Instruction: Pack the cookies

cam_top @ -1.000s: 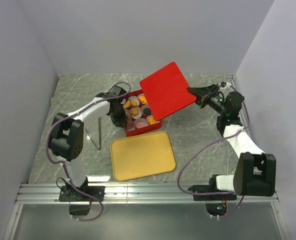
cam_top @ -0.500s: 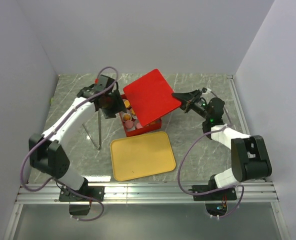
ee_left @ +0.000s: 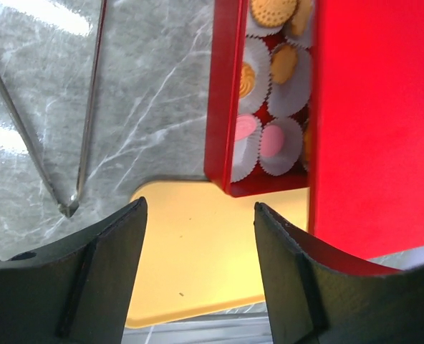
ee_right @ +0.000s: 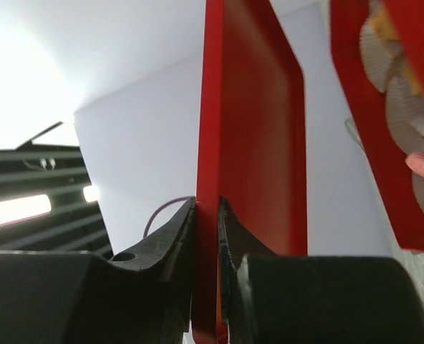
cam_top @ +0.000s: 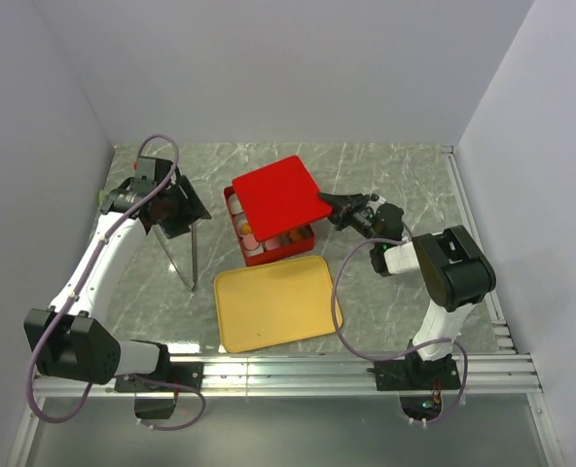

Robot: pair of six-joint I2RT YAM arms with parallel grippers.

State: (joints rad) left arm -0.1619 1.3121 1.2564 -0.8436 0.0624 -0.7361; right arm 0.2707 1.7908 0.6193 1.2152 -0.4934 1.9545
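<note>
A grey marbled stone table (cam_top: 395, 175) sits boxed by plain white walls (cam_top: 269, 68). The right claw (ee_right: 206, 204) pinches the flat red square lid (cam_top: 276, 195) by its edge above the red rectangular box (cam_top: 278, 255); the left claw (ee_left: 198, 209) gapes empty.

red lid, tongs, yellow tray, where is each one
red lid (cam_top: 278, 195), top external view, middle of its top face
tongs (ee_left: 69, 208), left wrist view, joined end
yellow tray (cam_top: 276, 304), top external view, bare middle

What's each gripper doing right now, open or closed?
Left gripper: open, holding nothing.
Right gripper: closed on the edge of the red lid.
</note>
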